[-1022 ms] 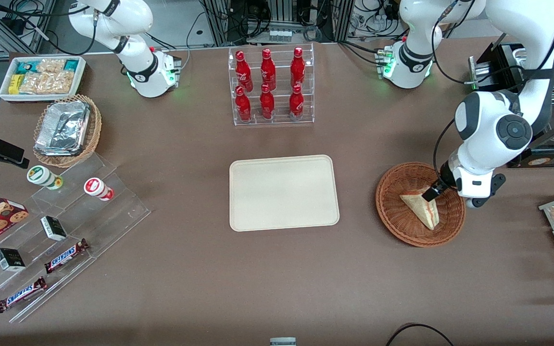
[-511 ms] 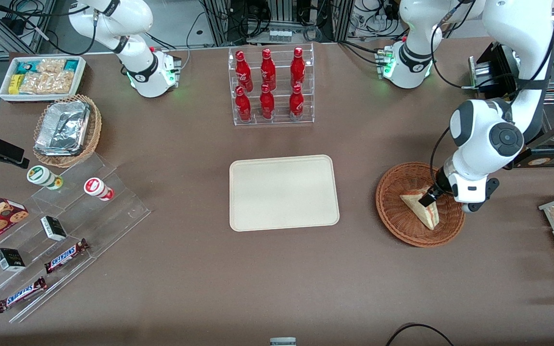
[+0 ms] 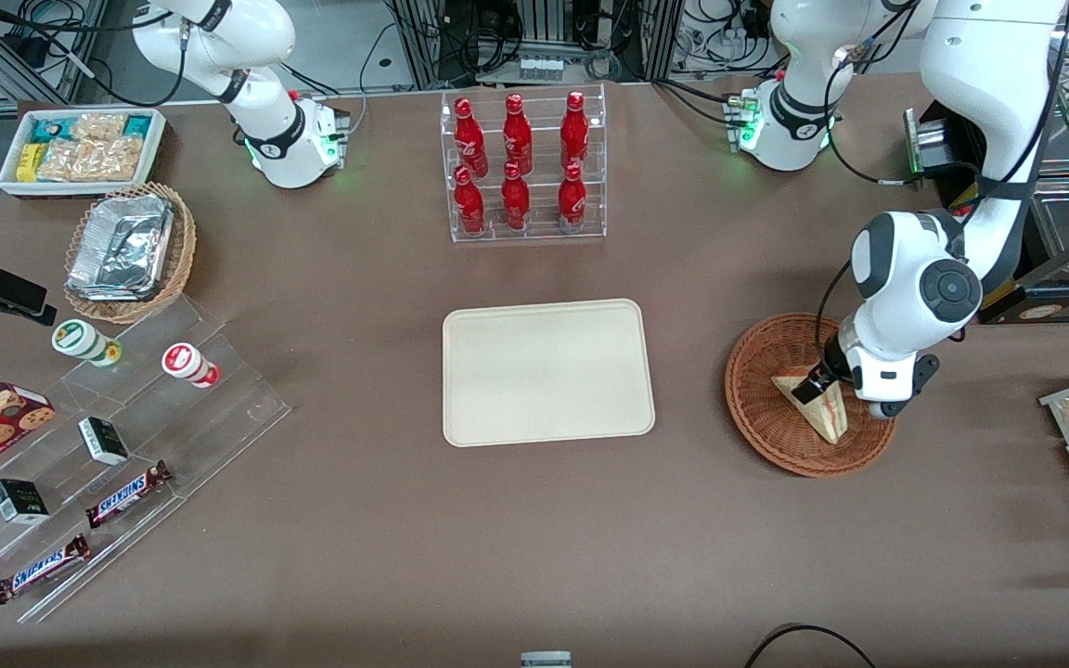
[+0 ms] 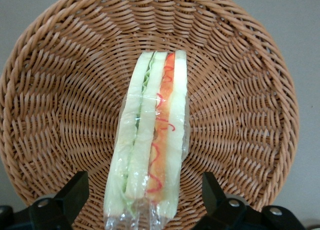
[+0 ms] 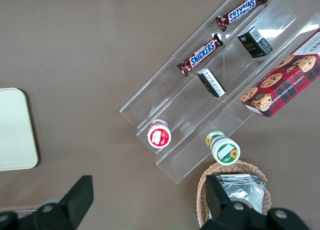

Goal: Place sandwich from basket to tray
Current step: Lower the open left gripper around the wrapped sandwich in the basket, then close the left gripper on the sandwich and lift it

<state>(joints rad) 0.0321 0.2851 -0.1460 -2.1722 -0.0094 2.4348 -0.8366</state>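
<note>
End effector [image 4: 142, 202] fingers apart, straddling sandwich [image 4: 150, 140] in basket [image 4: 240, 110]; lower centred, close gently across bread faces.

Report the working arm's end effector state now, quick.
Left end effector: open, fingers straddling the sandwich in the basket, not yet closed on it.
</note>
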